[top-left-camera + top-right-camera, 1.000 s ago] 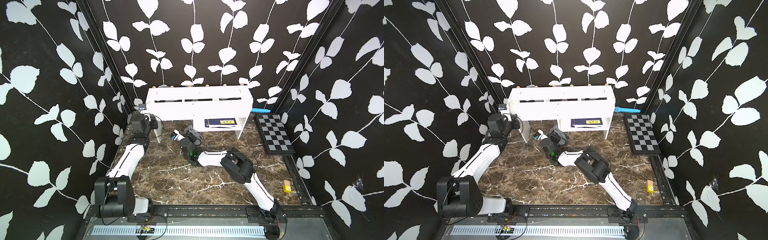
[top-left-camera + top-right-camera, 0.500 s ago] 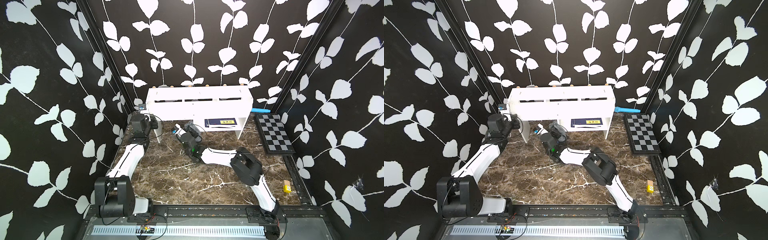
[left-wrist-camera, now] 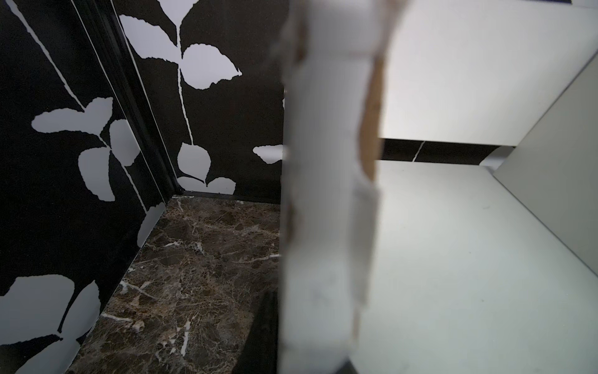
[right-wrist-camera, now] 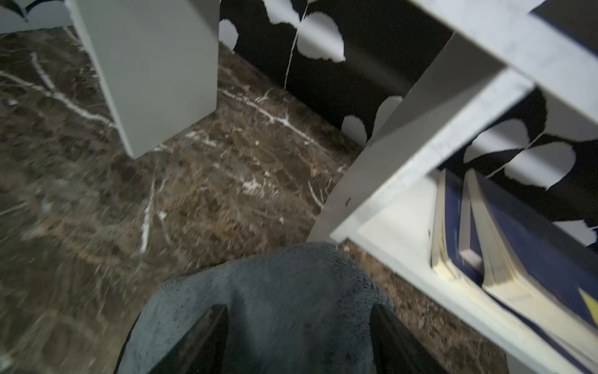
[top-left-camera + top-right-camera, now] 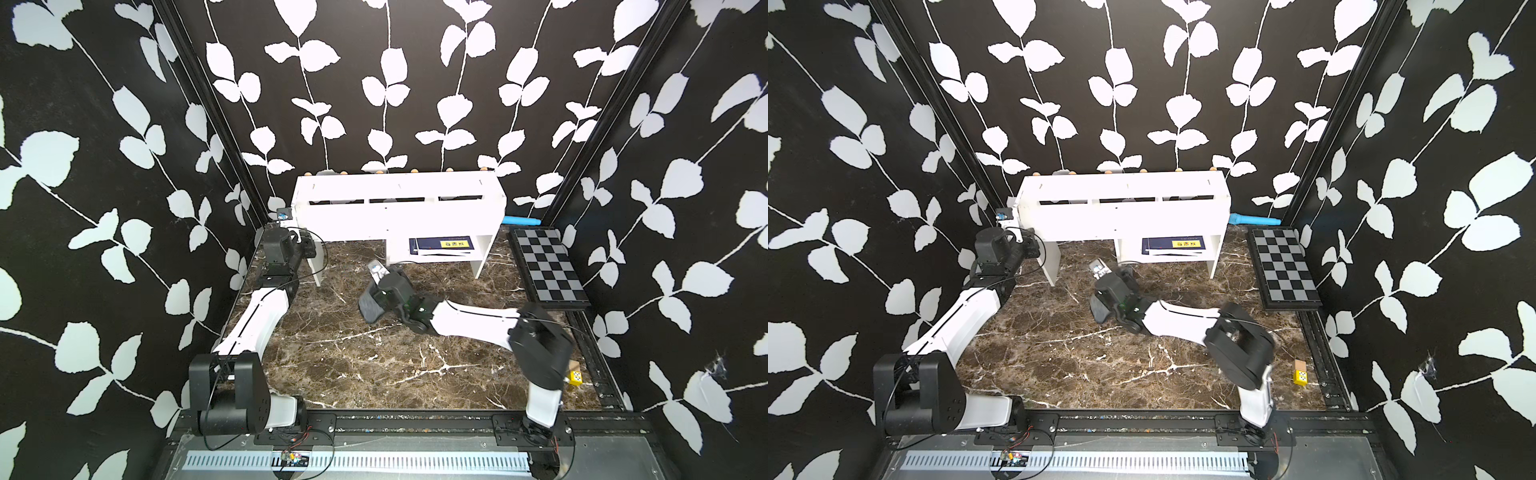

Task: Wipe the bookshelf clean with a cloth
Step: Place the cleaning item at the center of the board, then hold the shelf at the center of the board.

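Stretches right arm low over tabletop (image 5: 332,357), right end effector (image 4: 299,336) spread wide astride one cloth (image 4: 275,285). Clamps left end effector (image 5: 311,246) on one bookshelf (image 5: 395,220) leg.

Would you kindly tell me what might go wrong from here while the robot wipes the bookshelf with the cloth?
1. The fingers of the right gripper stand apart around the cloth, so it may slip out or be caught by one fold only.
2. The books in the cubby of the bookshelf lie close by; a sweep could shove them.
3. The left gripper seems clamped on a leg panel; a hard wipe might tilt the shelf.
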Controlling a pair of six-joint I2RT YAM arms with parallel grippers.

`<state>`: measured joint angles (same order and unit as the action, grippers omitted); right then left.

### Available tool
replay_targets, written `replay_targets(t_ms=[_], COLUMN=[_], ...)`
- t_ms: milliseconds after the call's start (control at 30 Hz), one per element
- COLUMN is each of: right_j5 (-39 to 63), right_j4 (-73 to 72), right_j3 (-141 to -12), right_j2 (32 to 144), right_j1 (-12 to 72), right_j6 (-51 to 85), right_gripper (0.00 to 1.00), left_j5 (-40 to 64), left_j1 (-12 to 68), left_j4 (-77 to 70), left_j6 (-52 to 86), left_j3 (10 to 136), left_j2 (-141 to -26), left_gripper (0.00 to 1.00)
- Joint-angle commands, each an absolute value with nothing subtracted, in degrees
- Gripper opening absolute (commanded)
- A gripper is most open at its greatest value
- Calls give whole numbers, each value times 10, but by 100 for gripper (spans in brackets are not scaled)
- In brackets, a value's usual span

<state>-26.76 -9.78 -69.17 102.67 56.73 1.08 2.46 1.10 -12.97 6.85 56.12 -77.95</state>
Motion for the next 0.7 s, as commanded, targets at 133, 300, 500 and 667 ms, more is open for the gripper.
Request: replay_targets(t_ms=[133,300,500,667], right_j5=[-242,-180,-80,12], right_j4=[-27,62,124,86], right_j3=[-640,-680,-790,-833], right_j2=[767,677,760,837], right_j1=[447,284,149,85], right_j6=[117,150,221,277], right_gripper=[91,91,89,86], left_j5=[83,82,85,85], left_j1=[18,18,19,18], left_j4=[-116,-114,-117,-112], left_j6=[196,196,196,189], left_j3=[584,584,584,587], left_j2=[-784,-780,-783,-783], left_gripper=[0,0,0,0])
